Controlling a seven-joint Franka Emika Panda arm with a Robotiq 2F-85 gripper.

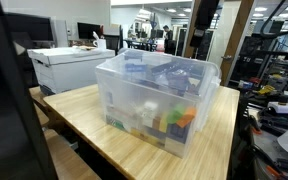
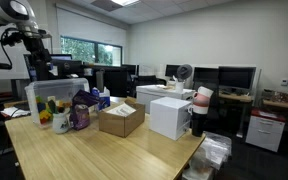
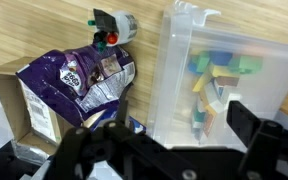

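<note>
My gripper [image 3: 169,138] is open, its two black fingers spread wide with nothing between them. It hangs above the near wall of a clear plastic bin [image 3: 174,70] that holds several coloured blocks [image 3: 216,72]. In an exterior view the gripper [image 2: 41,62] hovers over that bin [image 2: 46,92] at the table's far left end. A crumpled purple snack bag [image 3: 84,78] lies just beside the bin, partly over a cardboard box [image 3: 22,108]. Another exterior view shows the bin [image 1: 154,95] and the blocks [image 1: 174,118] close up.
A white mug with green, red and black markers in it stands on the wood table [image 3: 44,25] beyond the bag. An open cardboard box [image 2: 121,120] and a white box [image 2: 169,116] stand further along the table [image 2: 94,155]. Desks and monitors fill the room behind.
</note>
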